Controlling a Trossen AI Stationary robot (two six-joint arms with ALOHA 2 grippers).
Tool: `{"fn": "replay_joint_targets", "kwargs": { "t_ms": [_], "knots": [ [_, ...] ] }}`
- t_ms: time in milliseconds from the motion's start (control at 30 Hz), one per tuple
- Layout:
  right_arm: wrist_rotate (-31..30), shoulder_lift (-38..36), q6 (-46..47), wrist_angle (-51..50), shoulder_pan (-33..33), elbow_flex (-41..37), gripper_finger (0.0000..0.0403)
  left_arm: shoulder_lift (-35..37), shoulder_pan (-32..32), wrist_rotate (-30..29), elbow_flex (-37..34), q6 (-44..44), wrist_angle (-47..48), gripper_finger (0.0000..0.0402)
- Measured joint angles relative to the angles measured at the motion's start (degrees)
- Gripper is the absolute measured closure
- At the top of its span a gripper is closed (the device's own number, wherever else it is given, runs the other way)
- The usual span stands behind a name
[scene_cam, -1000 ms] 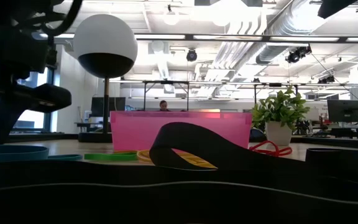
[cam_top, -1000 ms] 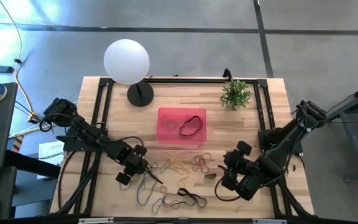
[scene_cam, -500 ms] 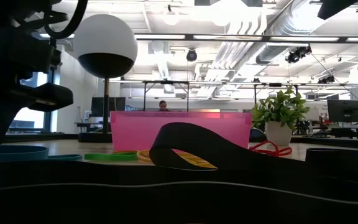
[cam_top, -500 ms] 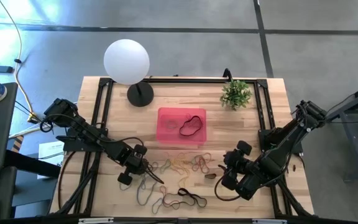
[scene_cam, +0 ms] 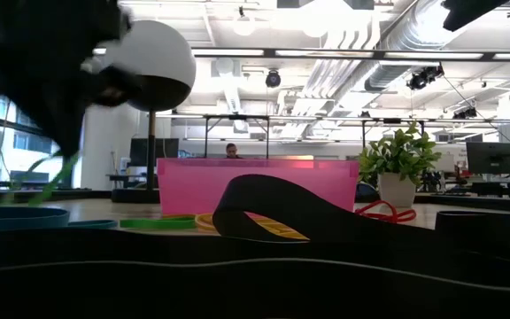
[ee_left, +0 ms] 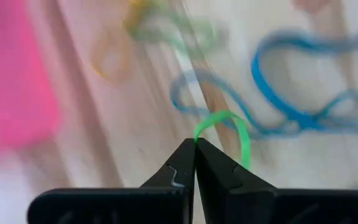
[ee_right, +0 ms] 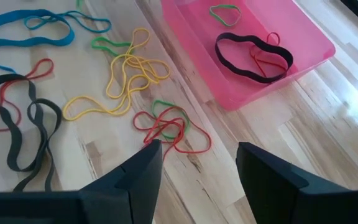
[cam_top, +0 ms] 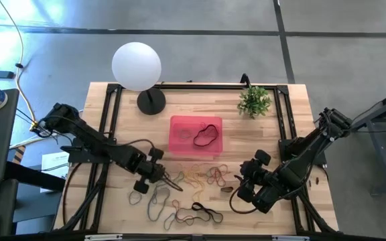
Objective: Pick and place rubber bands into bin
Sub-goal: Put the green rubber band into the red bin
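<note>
High view: the left gripper [cam_top: 171,181] sits over the near-left part of the surface [cam_top: 300,114], at the edge of the scattered rubber bands [cam_top: 196,177]. The right gripper [cam_top: 241,186] waits near the right end of that scatter. The bin [cam_top: 179,130] lies at mid-surface beyond the bands, with open wood between it and them; a black band [cam_top: 206,136] lies inside. A white globe lamp [cam_top: 137,65] and a small plant [cam_top: 254,101] stand along the far edge.

Low view: the bin's pink wall [scene_cam: 255,186] rises behind a thick black band [scene_cam: 282,208].

Left wrist view: the fingers [ee_left: 211,168] are pressed together, pinching a green band [ee_left: 238,134] lifted off the wood; blue bands [ee_left: 291,93] lie beneath.

Right wrist view: the fingers [ee_right: 135,180] stand wide apart, holding nothing. Red, yellow and green bands lie ahead; the bin also contains a green and a red band.
</note>
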State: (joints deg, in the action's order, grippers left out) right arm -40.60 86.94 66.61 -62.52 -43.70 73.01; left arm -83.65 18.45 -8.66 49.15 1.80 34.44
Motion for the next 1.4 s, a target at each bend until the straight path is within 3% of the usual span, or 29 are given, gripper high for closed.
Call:
{"fn": "replay_joint_targets", "kwargs": {
  "t_ms": [400,733,900,1200,1400],
  "knots": [
    [-0.08,0.0,0.0,0.0,-0.02,0.0,0.0206,0.96,-10.11,-8.4,14.65,-16.05,6.03,0.0401],
    [-1.29,0.0,-0.04,0.06,0.01,0.0,0.0206,-0.15,-25.25,-9.26,15.77,-25.79,4.44,0.0402],
    [-1.46,0.0,-0.45,0.43,0.95,-0.02,0.0206,-3.61,-30.94,-6.35,15.75,-27.48,-0.82,0.0402],
    [-1.29,0.02,-0.6,1.09,1.64,-0.04,0.0206,-13.15,-32.31,-2.7,15.8,-27.29,-4.2,0.0402],
    [-1.27,0.02,-0.57,1.34,1.64,-0.04,0.0206,-14.82,-31.55,-3.23,15.81,-26.03,-5.29,0.0402]
  ]
}}
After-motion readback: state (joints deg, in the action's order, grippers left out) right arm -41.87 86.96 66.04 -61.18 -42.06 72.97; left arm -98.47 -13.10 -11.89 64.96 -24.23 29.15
